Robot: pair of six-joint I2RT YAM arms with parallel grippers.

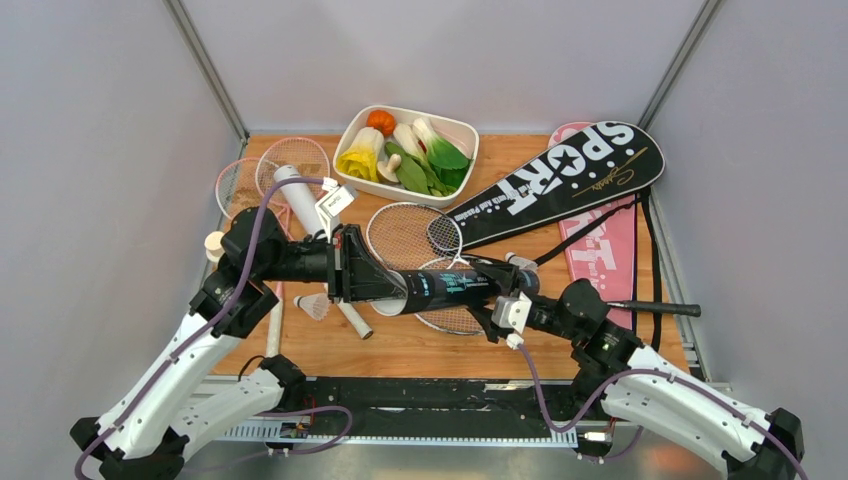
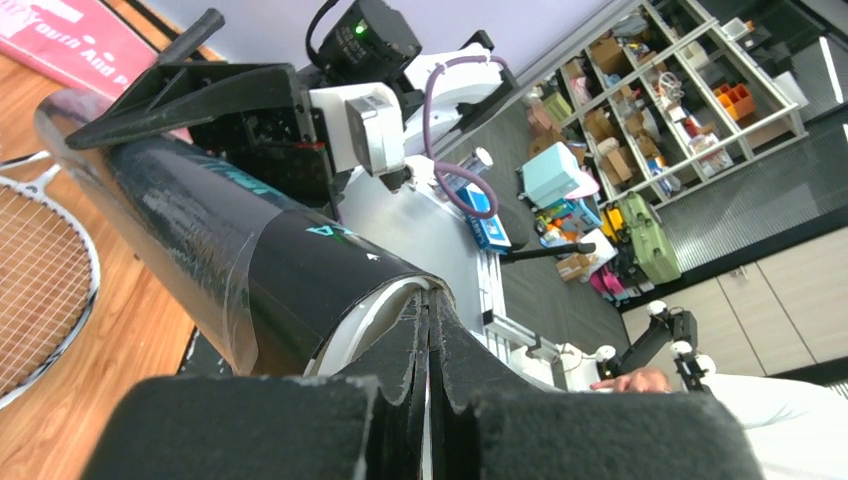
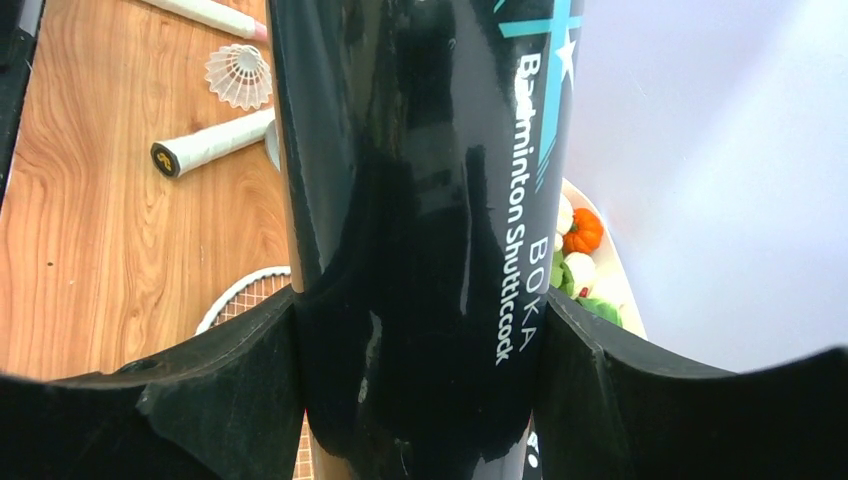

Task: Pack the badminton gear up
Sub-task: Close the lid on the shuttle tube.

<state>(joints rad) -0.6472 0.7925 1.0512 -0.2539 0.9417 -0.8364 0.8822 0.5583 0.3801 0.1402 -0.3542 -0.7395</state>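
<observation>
The black tube [image 1: 450, 288] is held tilted, its open end higher, above the table between both grippers. My right gripper [image 1: 497, 305] is shut around its body, a finger on each side in the right wrist view [image 3: 418, 310], where the tube [image 3: 420, 200] fills the middle. My left gripper [image 1: 352, 275] is shut on the rim of the tube's open end [image 2: 220, 240], its fingers pinched together on the wall [image 2: 430, 330]. A white shuttlecock [image 1: 313, 305] lies below the left gripper. The white tube [image 1: 300, 200] lies on pink racquets [image 1: 240, 180]. A silver racquet [image 1: 410, 232] lies under the black tube.
A white tray [image 1: 468, 135] of toy vegetables stands at the back. The black SPORT cover [image 1: 560, 180] and the pink cover [image 1: 605, 255] lie at the right, with a black handle [image 1: 655, 308] near the front right. A small cream-capped bottle [image 1: 214, 243] stands at the left edge.
</observation>
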